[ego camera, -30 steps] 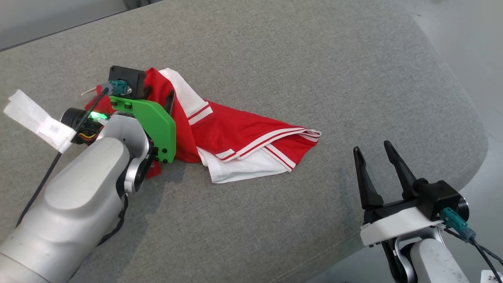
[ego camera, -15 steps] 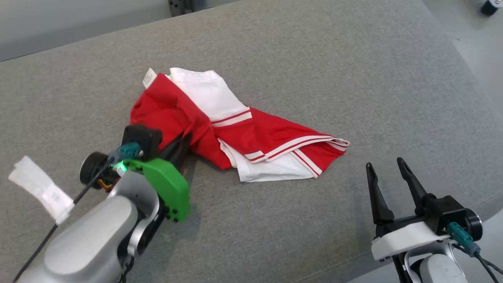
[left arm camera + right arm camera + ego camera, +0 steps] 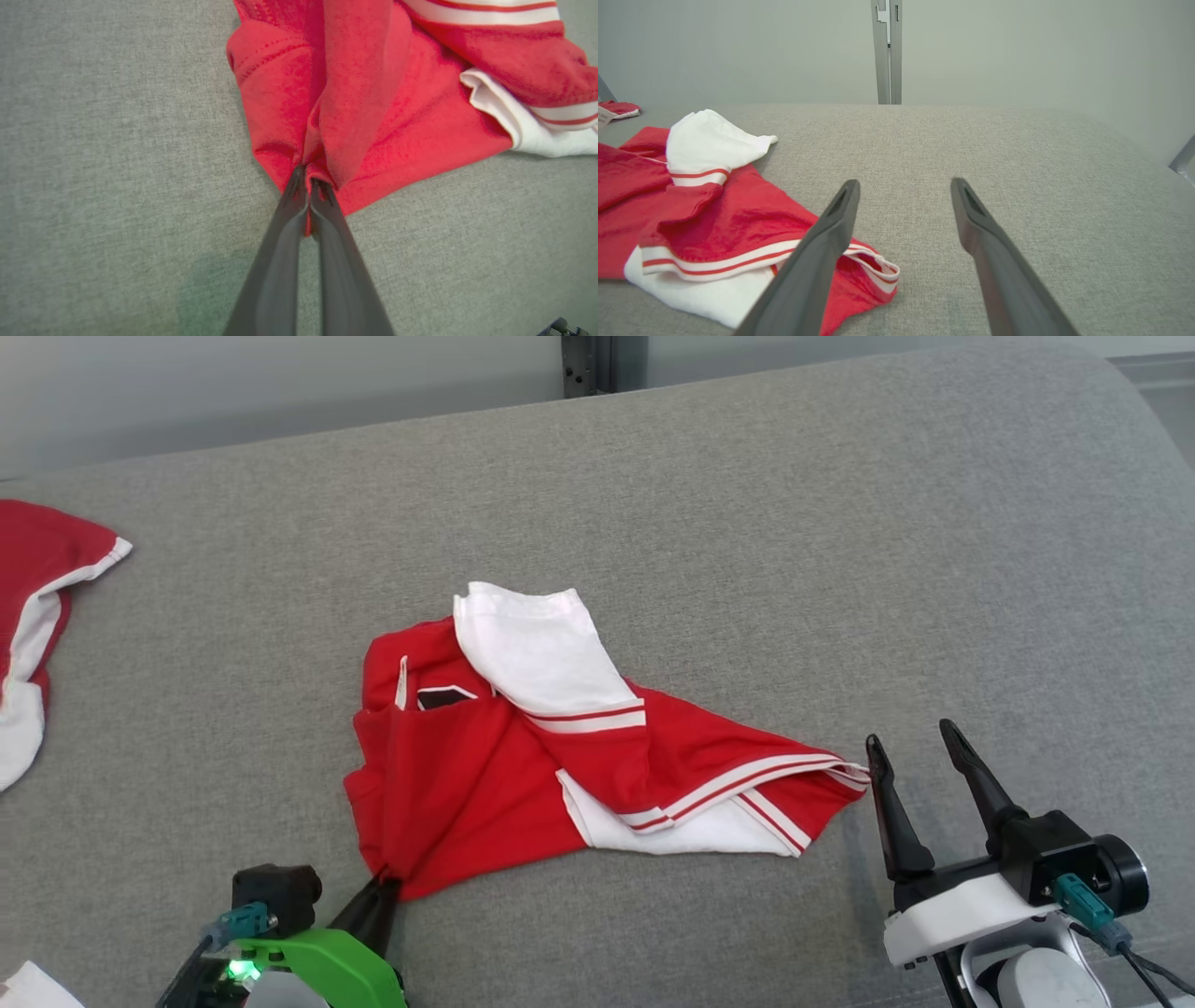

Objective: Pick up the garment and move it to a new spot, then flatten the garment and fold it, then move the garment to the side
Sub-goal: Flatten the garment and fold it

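Observation:
The garment [image 3: 485, 784] is a red and white top with striped sleeve bands, lying crumpled on the grey cushion [image 3: 840, 569]. My left gripper [image 3: 381, 887] is shut on its near red edge, which bunches into a point at the fingertips. The left wrist view has the same pinch: red cloth [image 3: 355, 102] caught in the left gripper [image 3: 308, 179]. Just right of the garment's striped sleeve, my right gripper [image 3: 910, 751] stands open with nothing in it. In the right wrist view the garment [image 3: 714, 219] lies to the left of the open right gripper [image 3: 903, 184].
A second red and white garment [image 3: 37, 607] lies at the cushion's far left edge. The cushion's rounded far right corner lies well away from my right arm. A pale wall with a metal post [image 3: 886, 51] stands behind the cushion.
My left gripper has shut on the garment's red edge and drawn it toward me, stretching the cloth. The head camera has shifted, bringing the second garment into view. The right gripper has stayed open.

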